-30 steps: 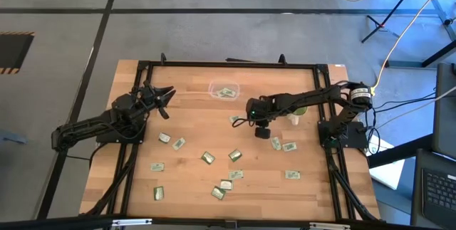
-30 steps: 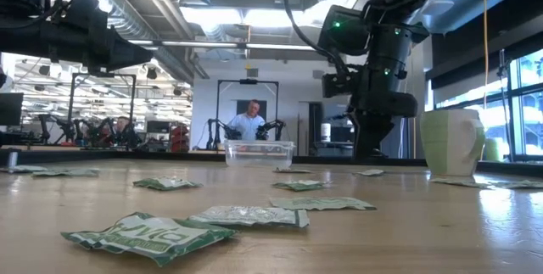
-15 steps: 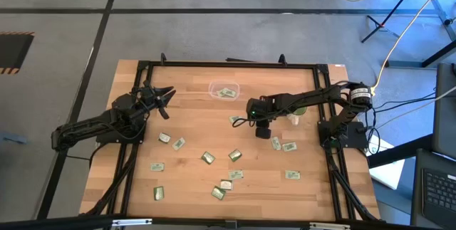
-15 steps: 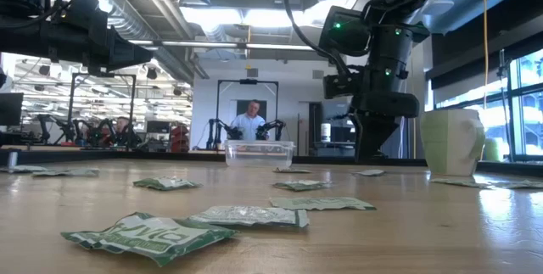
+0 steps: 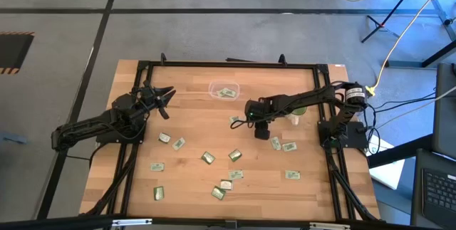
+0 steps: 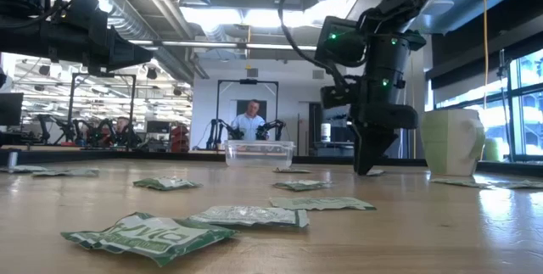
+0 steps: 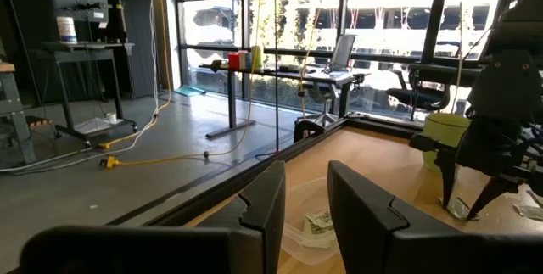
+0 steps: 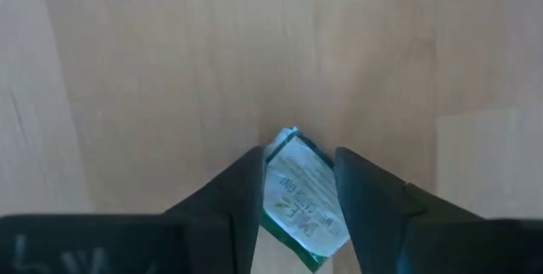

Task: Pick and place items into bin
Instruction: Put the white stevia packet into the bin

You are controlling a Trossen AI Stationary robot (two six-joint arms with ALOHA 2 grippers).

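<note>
The packet (image 8: 299,199) under attention lies flat on the wooden table (image 5: 192,116), right of centre and a little nearer than the clear bin (image 5: 224,91), directly below the right gripper (image 8: 296,191). That gripper points straight down with its 2 fingers spread apart, one on either side of the packet; from the low view its tips look to be at or just above the wood, though I cannot tell whether they touch.

The packet is thin and flat, so the main risk is that closing fingers slide over it or pinch only a corner, and the packet then pivots and drops on the way to the bin. It also sits skewed to the fingers, so one pad may meet an edge before the other and push the packet sideways out of the gap. Pressing too low could scrape the tips on the wood.

Its long axis runs diagonally across the gap between the fingers, with 1 corner pointing forward past the tips.

The left gripper (image 5: 166,95) hangs over the far left of the table, fingers parted and holding nothing.
</note>
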